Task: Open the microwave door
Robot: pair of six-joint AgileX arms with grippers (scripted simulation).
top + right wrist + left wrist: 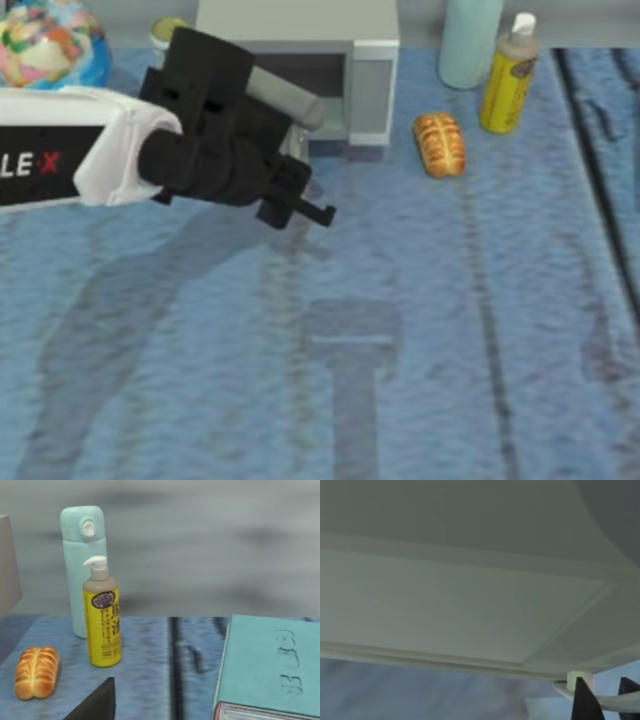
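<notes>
The light-grey microwave stands at the back of the table, left of centre. Its dark cavity shows, and the microwave door is swung partway out; its top edge angles forward from the hinge side. In the left wrist view the door panel fills most of the picture, with its pale handle at the lower edge. My left gripper is shut on that handle, one dark finger on each side. From above, the left gripper is just in front of the microwave. My right gripper is parked off to the right, outside the top view.
A bread roll, a yellow pump bottle and a tall teal bottle stand right of the microwave. A colourful globe and a small green-topped jar are at the back left. A teal book lies by the right arm.
</notes>
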